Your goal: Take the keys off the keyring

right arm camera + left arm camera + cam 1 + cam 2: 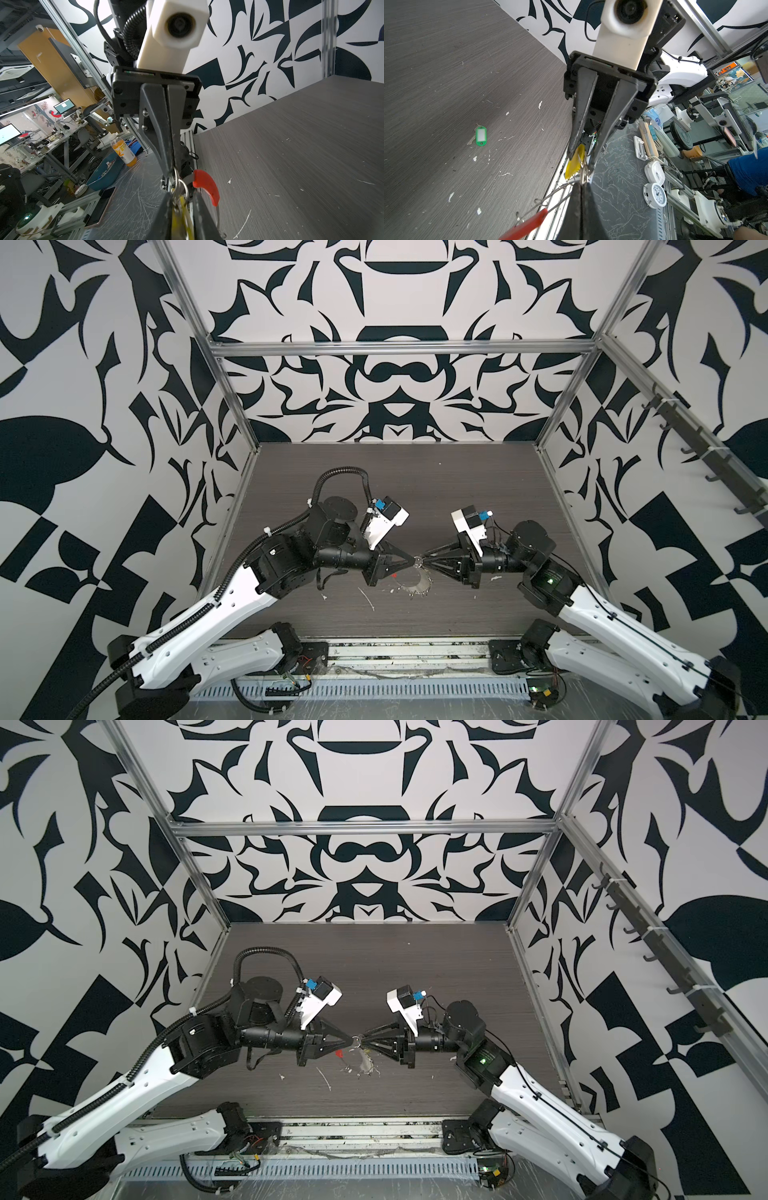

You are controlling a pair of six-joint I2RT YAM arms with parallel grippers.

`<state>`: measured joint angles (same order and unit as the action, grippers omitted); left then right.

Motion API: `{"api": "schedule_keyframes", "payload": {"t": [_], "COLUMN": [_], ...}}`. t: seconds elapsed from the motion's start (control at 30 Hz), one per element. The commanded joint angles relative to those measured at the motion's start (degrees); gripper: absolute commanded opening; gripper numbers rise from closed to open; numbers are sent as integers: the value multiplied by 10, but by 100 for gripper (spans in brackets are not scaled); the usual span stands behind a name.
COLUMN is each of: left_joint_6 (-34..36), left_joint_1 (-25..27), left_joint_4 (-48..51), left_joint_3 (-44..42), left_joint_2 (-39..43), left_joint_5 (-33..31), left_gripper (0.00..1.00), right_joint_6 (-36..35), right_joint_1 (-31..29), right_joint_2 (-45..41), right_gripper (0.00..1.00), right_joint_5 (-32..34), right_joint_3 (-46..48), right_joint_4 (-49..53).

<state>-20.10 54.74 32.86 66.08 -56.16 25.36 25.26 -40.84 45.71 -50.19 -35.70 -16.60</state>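
Both grippers meet tip to tip above the middle of the dark table [374,489]. My left gripper [411,560] [582,184] is shut on a small silvery ring of the keyring. The thin wire loop [415,591] [550,197] hangs below it, with its red sleeve [395,573] [339,1053] [527,225] [205,187]. My right gripper [424,562] [181,197] is closing round the yellow tag [574,164] [180,216] of one key, which hangs from that ring. The other key, with a green tag [480,136], lies loose on the table, apart from the ring.
White paint flecks [368,597] are scattered over the near half of the table. Aluminium frame posts and patterned walls stand on three sides, and a metal rail [407,651] runs along the front edge. Alarm clocks [654,172] lie beyond that edge.
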Motion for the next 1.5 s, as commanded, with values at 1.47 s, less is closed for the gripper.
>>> {"api": "schedule_keyframes", "payload": {"t": [1.47], "left_joint_6": [50], "left_joint_1": [53], "left_joint_4": [-312], "left_joint_3": [-175], "left_joint_2": [88], "left_joint_5": [-168], "left_gripper": [0], "right_joint_6": [85], "right_joint_1": [3], "right_joint_2": [1], "right_gripper": [0], "right_joint_5": [94], "right_joint_3": [40], "right_joint_4": [-16]}}
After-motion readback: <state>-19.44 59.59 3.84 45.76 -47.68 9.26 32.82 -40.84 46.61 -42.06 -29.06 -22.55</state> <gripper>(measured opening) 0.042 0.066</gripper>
